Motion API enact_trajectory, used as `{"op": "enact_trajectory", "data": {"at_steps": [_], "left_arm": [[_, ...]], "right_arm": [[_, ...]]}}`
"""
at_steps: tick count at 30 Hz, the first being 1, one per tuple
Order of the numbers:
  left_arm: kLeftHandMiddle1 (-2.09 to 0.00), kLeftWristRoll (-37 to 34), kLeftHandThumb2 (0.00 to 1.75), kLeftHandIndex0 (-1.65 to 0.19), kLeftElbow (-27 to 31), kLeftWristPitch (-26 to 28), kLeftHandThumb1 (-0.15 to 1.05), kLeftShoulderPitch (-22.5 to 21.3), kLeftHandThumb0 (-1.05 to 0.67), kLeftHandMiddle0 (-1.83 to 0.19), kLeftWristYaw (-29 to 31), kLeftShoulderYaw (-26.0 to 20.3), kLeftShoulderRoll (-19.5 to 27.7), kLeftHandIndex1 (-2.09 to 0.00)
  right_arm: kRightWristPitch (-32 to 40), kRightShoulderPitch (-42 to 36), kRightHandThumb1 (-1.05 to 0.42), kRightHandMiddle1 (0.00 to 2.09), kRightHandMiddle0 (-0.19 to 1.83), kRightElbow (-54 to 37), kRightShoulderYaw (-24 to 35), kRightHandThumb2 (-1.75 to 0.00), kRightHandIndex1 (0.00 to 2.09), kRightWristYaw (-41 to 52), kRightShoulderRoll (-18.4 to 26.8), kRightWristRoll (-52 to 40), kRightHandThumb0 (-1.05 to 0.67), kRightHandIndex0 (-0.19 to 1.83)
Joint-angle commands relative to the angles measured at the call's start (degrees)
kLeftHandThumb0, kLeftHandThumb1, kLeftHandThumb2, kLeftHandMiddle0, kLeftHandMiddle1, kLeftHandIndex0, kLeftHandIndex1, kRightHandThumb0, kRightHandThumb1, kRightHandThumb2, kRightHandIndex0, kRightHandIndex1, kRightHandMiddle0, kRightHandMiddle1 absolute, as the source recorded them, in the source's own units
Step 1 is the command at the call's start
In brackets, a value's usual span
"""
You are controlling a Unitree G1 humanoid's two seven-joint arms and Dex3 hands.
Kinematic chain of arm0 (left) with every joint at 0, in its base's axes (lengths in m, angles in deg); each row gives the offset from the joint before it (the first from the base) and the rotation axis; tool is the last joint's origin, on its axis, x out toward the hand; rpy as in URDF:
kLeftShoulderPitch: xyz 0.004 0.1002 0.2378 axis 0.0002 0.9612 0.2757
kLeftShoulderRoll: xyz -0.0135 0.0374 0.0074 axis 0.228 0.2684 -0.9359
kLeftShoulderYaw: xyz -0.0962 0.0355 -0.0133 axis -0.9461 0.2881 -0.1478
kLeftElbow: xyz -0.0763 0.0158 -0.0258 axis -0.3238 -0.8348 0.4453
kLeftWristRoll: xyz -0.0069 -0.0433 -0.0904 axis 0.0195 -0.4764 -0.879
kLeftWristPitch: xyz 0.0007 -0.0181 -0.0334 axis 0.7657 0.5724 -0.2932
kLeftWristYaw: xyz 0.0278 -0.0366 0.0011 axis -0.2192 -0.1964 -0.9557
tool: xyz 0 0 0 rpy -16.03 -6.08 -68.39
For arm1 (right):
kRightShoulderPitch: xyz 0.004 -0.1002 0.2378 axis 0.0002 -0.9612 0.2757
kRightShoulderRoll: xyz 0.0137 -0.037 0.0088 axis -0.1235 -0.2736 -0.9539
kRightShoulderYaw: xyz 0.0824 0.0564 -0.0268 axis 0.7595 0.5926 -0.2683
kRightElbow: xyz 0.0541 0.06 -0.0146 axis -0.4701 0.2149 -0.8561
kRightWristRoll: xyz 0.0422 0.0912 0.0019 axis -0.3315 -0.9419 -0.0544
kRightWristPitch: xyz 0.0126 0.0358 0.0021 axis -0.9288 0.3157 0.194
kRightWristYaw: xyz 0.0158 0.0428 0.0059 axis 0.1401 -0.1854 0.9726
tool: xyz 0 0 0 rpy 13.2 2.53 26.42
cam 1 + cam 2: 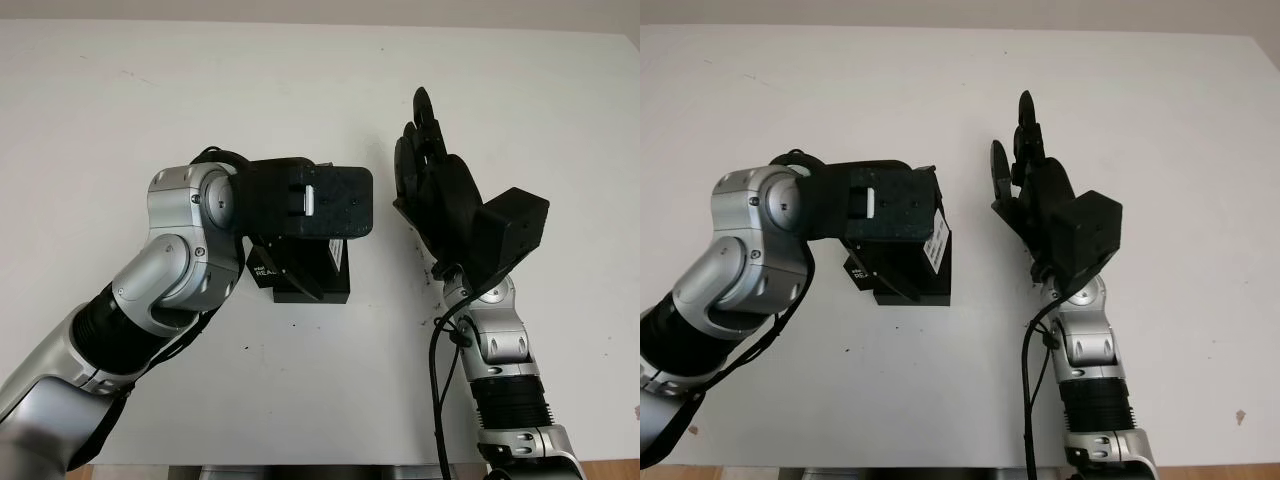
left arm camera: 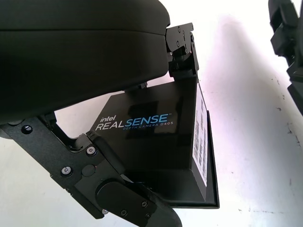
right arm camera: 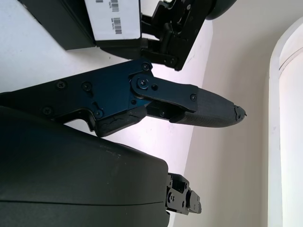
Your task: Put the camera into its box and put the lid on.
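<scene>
A black box lid printed "Intel RealSense" sits over the black box base, shifted a little so that the base's edge sticks out on one side. A white label runs along the lid's side. My left hand is right above the box at the table's middle. Its fingers are curled on opposite sides of the lid, so it is shut on it. The lid and hand hide the box's inside. My right hand stands upright and open just to the right of the box, touching nothing.
The box stands on a white table with bare surface all around it. A black cable hangs along my right forearm. The table's front edge lies close to the arms' bases.
</scene>
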Motion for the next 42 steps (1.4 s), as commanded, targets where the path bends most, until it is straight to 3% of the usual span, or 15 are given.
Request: {"op": "enact_trajectory", "data": {"at_steps": [1, 9, 12, 21, 24, 27, 30, 31, 32, 34, 36, 39, 40, 42], "left_arm": [[-2.09, 0.2, 0.46, -0.28, 1.0, -1.3, 1.05, 0.6, -0.24, -1.12, -1.3, 1.1, -1.6, -2.09], [-2.09, -0.2, 0.45, -0.42, 0.5, -1.8, 1.05, 1.9, -0.23, -1.19, -3.3, 1.3, -2.6, -2.09], [-2.09, 0.1, 0.45, -0.25, 0.3, 0.6, 1.05, 1.0, -0.22, -1.07, -1.7, 2.1, -3.1, -2.09], [-2.09, -2.0, 0.43, -0.34, 0.6, 8.6, 1.05, -0.9, -0.24, -1.14, 0.8, 2.9, -5.2, -2.09], [-2.09, -3.2, 0.41, -0.39, 0.8, 11.2, 1.05, -1.7, -0.26, -1.03, 1.0, 3.4, -5.3, -2.09], [-2.09, -5.3, 0.39, -0.58, 1.8, 13.5, 1.05, -1.7, -0.29, -0.90, -0.1, 2.7, -6.2, -2.09], [-2.09, -7.5, 0.40, -0.61, 3.1, 18.0, 1.05, -2.9, -0.46, -0.49, -0.1, 3.2, -6.6, -2.09], [-1.94, -8.2, 0.42, -0.30, 3.5, 19.4, 1.05, -3.4, -0.53, -0.24, -0.2, 3.6, -6.6, -2.05], [-1.86, -8.9, 0.43, -0.14, 4.3, 20.6, 1.05, -3.9, -0.56, -0.13, -0.3, 4.1, -6.6, -2.01], [-1.63, -10.7, 0.49, 0.08, 5.9, 22.1, 1.05, -5.1, -0.60, 0.01, 0.0, 5.3, -5.9, -1.83], [-1.40, -12.4, 0.55, 0.17, 7.4, 23.9, 1.05, -6.6, -0.62, 0.14, 0.2, 7.0, -4.9, -1.59], [-0.52, -15.7, 0.58, 0.19, 9.7, 25.2, 1.05, -7.2, -0.61, 0.18, -1.0, 7.9, -3.7, -0.50], [-0.27, -16.8, 0.58, 0.19, 10.7, 25.5, 1.05, -6.8, -0.61, 0.19, -1.8, 7.8, -3.5, -0.26], [-0.07, -18.7, 0.57, 0.17, 12.1, 26.1, 1.05, -6.3, -0.62, 0.17, -3.4, 7.7, -3.0, -0.06]], "right_arm": [[-0.4, 0.3, -1.05, 0.00, -0.19, 0.0, 0.0, -0.64, 0.00, 0.0, -0.3, -0.3, -0.82, -0.19], [-0.7, 0.2, -1.05, 0.00, -0.19, 0.2, 0.2, -0.63, 0.00, -0.1, -0.7, -0.6, -0.81, -0.19], [-1.2, 0.3, -1.05, 0.00, -0.19, 0.6, 0.1, -0.64, 0.00, -0.1, -0.6, -0.1, -0.81, -0.19], [-1.2, 0.2, -1.05, 0.00, -0.19, 0.8, 0.2, -0.63, 0.00, -0.1, -0.8, -0.3, -0.81, -0.19], [-1.6, 0.2, -1.05, 0.00, -0.19, 1.1, 0.3, -0.63, 0.00, 0.0, -0.7, -0.3, -0.80, -0.19], [-2.2, 0.5, -1.05, 0.00, -0.19, 1.7, 0.2, -0.63, 0.00, 0.1, -0.5, -0.1, -0.80, -0.19], [-2.4, 0.7, -1.05, 0.00, -0.19, 2.2, 0.2, -0.64, 0.00, 0.4, -0.4, -0.2, -0.81, -0.19], [-2.5, 0.7, -1.05, 0.00, -0.19, 2.2, 0.3, -0.64, 0.00, 0.5, -0.5, -0.3, -0.81, -0.19], [-2.3, 0.8, -1.05, 0.00, -0.19, 2.2, 0.3, -0.64, 0.00, 0.4, -0.6, -0.3, -0.81, -0.19], [-2.4, 0.9, -1.05, 0.00, -0.19, 2.5, 0.3, -0.63, 0.00, 0.4, -0.5, -0.2, -0.82, -0.19], [-2.8, 1.1, -1.05, 0.00, -0.19, 3.0, 0.4, -0.62, 0.00, 0.5, -0.5, -0.2, -0.82, -0.19], [-3.0, 1.1, -1.05, 0.00, -0.19, 3.1, 0.3, -0.62, 0.00, 0.6, -0.3, 0.1, -0.82, -0.19], [-3.0, 1.0, -1.05, 0.00, -0.19, 3.1, 0.3, -0.62, 0.00, 0.6, -0.2, 0.2, -0.82, -0.19], [-3.2, 1.0, -1.05, 0.00, -0.19, 3.1, 0.3, -0.62, 0.00, 0.6, -0.2, 0.1, -0.81, -0.19]]}}
